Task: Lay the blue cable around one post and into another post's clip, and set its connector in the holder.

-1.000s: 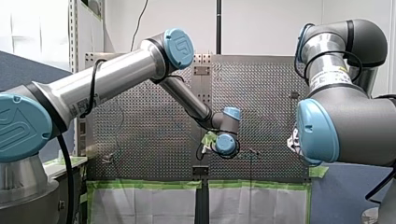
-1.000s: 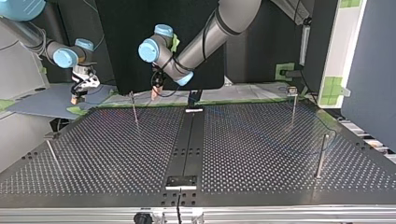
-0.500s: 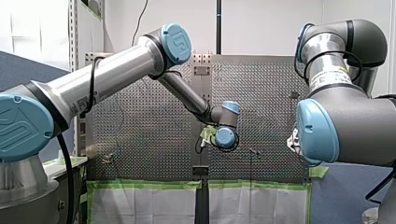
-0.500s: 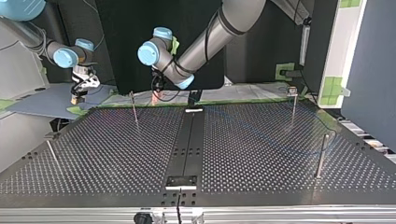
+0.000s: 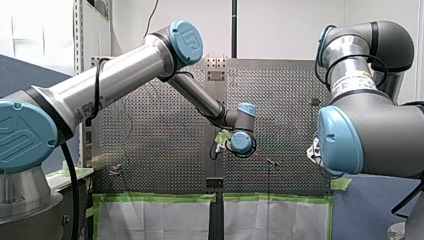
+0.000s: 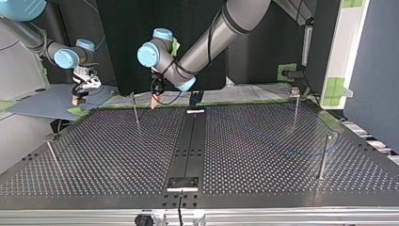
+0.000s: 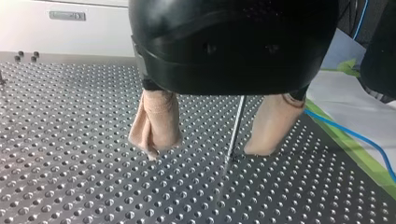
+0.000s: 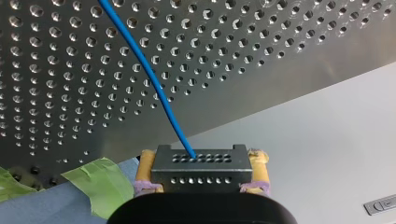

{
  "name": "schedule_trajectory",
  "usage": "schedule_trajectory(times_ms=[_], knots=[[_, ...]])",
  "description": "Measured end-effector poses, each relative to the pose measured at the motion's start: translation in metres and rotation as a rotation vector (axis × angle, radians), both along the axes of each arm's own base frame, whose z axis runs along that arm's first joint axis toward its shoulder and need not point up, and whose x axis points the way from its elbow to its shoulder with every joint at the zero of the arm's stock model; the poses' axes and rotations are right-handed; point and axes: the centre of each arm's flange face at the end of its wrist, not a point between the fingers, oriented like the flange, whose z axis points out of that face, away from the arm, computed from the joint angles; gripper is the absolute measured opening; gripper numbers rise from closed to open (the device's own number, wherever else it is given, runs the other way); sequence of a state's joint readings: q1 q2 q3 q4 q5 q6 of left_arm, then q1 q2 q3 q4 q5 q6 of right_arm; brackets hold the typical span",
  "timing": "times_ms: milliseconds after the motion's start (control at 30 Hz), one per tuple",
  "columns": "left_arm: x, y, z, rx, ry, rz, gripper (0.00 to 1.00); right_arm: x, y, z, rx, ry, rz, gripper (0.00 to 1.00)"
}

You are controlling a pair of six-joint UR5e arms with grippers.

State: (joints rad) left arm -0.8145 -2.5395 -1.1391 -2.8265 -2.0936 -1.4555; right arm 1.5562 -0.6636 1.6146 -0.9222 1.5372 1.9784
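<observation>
In the left wrist view my left gripper (image 7: 205,150) is open, beige-padded fingers (image 7: 156,123) just above the perforated plate, nothing held. A thin metal post (image 7: 236,126) shows between them, slightly ahead. The blue cable (image 7: 355,135) runs over the plate's edge beside the gripper. In the top view this gripper (image 6: 154,100) hangs close beside the far left post (image 6: 135,108). My right gripper (image 8: 203,158) is shut on the black connector (image 8: 198,170), and the blue cable (image 8: 144,65) leads from it across the plate. It hovers off the table's far left corner (image 6: 76,99).
More posts stand at the top view's far right (image 6: 295,104), near right (image 6: 323,155) and near left (image 6: 51,153). A black centre strip runs to a small black plate (image 6: 183,182) at the near edge. Green tape (image 8: 100,184) edges the table.
My left gripper has shifted a little toward the top view's left and toward its near edge, nearer the far left post. My right arm has not moved.
</observation>
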Motion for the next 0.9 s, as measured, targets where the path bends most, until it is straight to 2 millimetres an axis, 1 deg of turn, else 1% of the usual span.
schedule_trajectory(times_ms=[167,500,700,900], knots=[[-0.002,-0.001,-0.002,-0.011,0.009,-0.022,1.00,0.000,0.000,0.000,0.000,0.000,0.000,0.00],[-0.012,-0.005,-0.014,-0.081,0.056,-0.091,1.00,0.000,0.000,0.000,-0.004,-0.001,0.000,0.00],[-0.015,-0.003,-0.020,-0.109,0.089,-0.123,1.00,0.001,0.000,0.000,-0.004,-0.001,0.002,0.00],[-0.017,-0.006,-0.022,-0.118,0.105,-0.166,1.00,0.002,0.000,0.000,-0.003,-0.001,0.003,0.00]])
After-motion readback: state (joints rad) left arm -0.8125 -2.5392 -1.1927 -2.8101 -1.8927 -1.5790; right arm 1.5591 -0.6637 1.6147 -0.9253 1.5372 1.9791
